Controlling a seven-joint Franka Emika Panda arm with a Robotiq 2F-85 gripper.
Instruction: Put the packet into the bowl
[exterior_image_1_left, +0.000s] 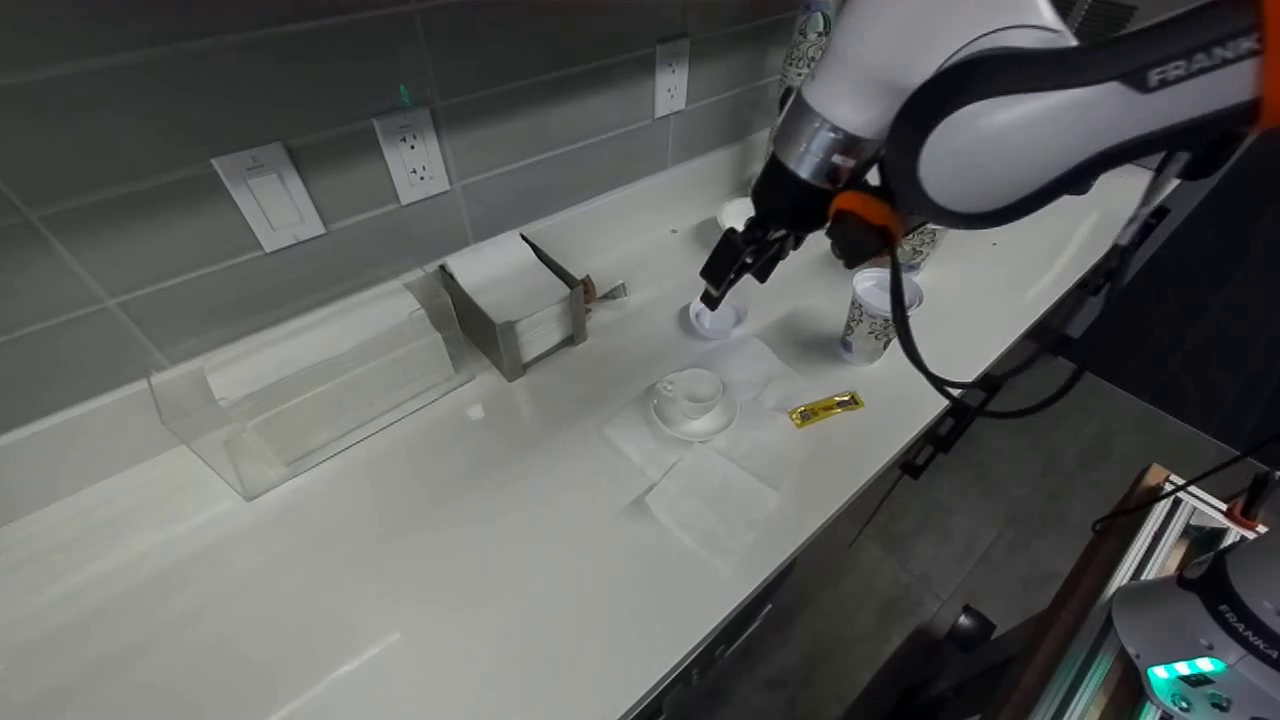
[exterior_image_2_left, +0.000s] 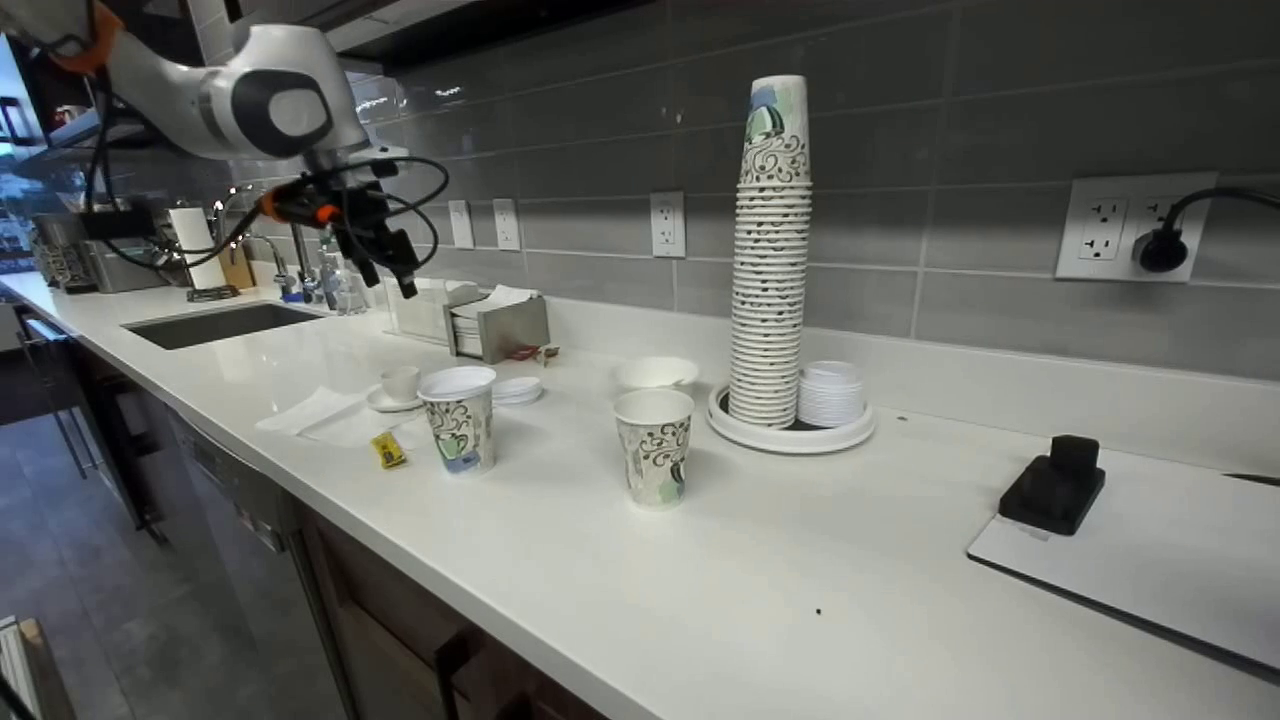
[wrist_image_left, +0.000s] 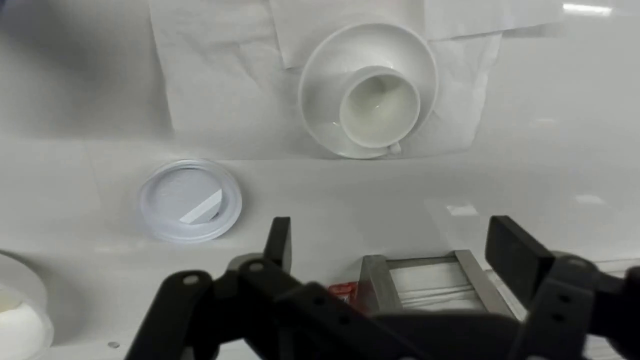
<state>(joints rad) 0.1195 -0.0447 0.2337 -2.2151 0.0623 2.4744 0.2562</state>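
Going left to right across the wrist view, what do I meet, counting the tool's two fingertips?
White bowl cut off by the left edge, small round dish, one fingertip, teacup on its saucer, other fingertip. Napkins and napkin holder overlap others left to right, so I left them out.

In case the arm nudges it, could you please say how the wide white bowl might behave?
The white bowl looks broad and shallow, so it probably resists tipping. It may slide, since the counter appears smooth and glossy.
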